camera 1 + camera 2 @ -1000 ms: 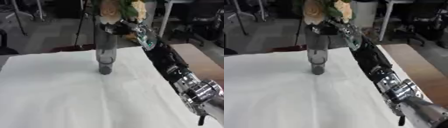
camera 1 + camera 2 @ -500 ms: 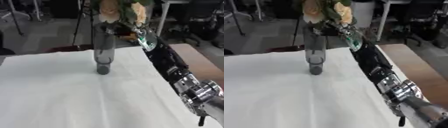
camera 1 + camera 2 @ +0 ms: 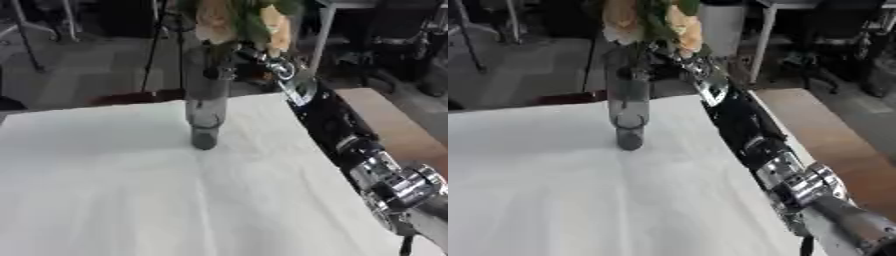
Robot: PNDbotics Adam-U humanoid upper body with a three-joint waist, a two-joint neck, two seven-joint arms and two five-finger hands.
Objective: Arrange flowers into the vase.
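Observation:
A tall clear glass vase (image 3: 204, 112) stands upright on the white table (image 3: 105, 190), at the back middle. A bunch of pale cream and peach flowers (image 3: 677, 30) with green leaves rises out of its mouth. My right arm reaches in from the lower right, up along the table's right side. My right hand (image 3: 248, 59) is at the vase's mouth, and its dark fingers (image 3: 220, 71) curl round the flower stems just above the rim. The stems inside the glass are hard to make out. My left hand shows in neither view.
A white cloth covers the table, and a bare wooden strip (image 3: 833, 145) shows along its right edge. Behind the table are grey floor, stand legs (image 3: 157, 45) and office chairs (image 3: 824, 55).

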